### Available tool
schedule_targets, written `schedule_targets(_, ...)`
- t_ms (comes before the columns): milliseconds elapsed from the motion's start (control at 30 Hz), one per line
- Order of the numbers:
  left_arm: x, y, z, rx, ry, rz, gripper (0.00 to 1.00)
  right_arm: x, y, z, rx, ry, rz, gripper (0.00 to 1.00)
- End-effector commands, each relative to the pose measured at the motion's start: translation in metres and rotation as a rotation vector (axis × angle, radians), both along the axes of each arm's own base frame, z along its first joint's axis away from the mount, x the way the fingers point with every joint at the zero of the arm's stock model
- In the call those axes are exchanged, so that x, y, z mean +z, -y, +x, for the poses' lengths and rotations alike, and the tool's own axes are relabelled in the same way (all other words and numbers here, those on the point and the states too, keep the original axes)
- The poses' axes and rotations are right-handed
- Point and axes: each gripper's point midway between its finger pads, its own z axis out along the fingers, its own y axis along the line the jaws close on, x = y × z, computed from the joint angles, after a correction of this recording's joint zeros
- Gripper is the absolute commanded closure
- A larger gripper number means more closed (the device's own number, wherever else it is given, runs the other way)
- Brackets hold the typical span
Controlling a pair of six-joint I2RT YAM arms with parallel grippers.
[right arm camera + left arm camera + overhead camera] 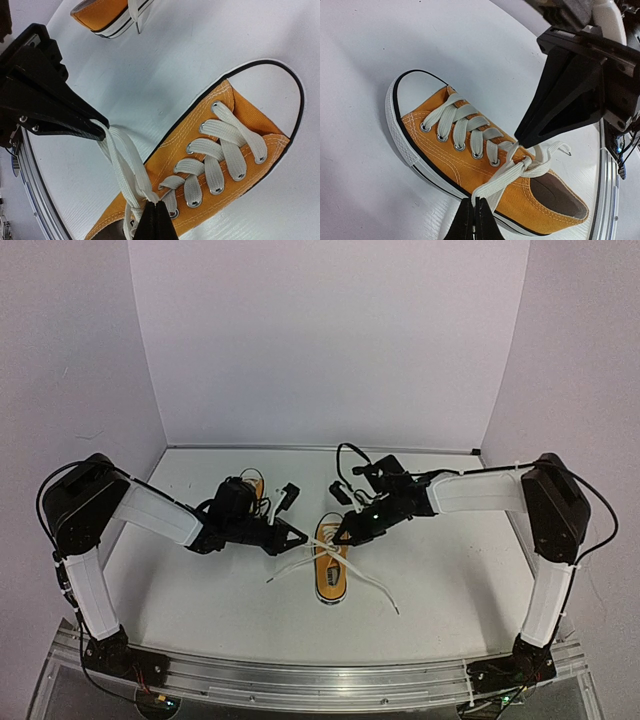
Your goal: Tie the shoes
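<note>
One orange-yellow shoe (330,568) with white laces lies at the table's middle, heel toward the near edge. Both grippers meet over its tongue end. My left gripper (475,200) is shut on a doubled strand of white lace (506,176) that runs from a first knot (526,162). In the right wrist view my right gripper (158,204) is shut on the lace right at that knot, above the top eyelets. The other gripper's black fingers (75,120) hold the strand taut to the left. The second shoe (252,486) sits behind my left arm, mostly hidden.
Loose lace ends trail over the table on both sides of the middle shoe (378,592). A metal rail (320,680) runs along the near edge. White walls enclose the back and sides.
</note>
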Motion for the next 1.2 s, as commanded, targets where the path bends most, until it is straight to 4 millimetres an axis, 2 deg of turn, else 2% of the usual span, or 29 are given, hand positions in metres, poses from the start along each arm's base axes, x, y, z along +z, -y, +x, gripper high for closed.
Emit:
schedule_targets(0,0.009,-0.003,0.004,0.015,0.031,-0.011,1.00,0.035,0.005,0.006,-0.050,0.088,0.030,1.00)
schedule_targets(133,0.006,-0.005,0.003,0.015,0.032,0.000,1.00,0.040,0.007,0.005,-0.069,0.092,0.055,1.00)
schedule_targets(300,0.008,-0.008,0.003,0.011,0.071,0.013,0.99,0.035,0.004,0.000,-0.054,0.064,0.080,1.00)
schedule_targets(367,0.013,-0.010,0.004,0.015,0.111,0.013,0.91,0.033,0.002,-0.003,-0.046,0.049,0.097,1.00)
schedule_targets(467,0.031,-0.015,0.002,0.011,0.215,0.014,0.74,0.031,0.001,-0.005,-0.042,0.039,0.109,1.00)
schedule_targets(533,0.043,-0.018,-0.002,0.003,0.311,0.031,0.65,0.031,0.000,-0.005,-0.042,0.038,0.114,1.00)
schedule_targets(667,0.061,-0.020,-0.010,-0.040,0.528,0.117,0.60,0.028,0.000,-0.005,-0.045,0.036,0.115,1.00)
schedule_targets(800,0.060,-0.007,-0.029,-0.177,0.695,0.189,0.59,0.026,-0.001,-0.004,-0.051,0.029,0.117,1.00)
schedule_targets(900,0.048,0.009,-0.039,-0.296,0.770,0.248,0.62,0.024,-0.002,-0.003,-0.056,0.022,0.119,1.00)
schedule_targets(1167,0.029,0.042,-0.048,-0.470,0.854,0.264,0.72,0.025,-0.002,-0.001,-0.068,0.017,0.127,1.00)
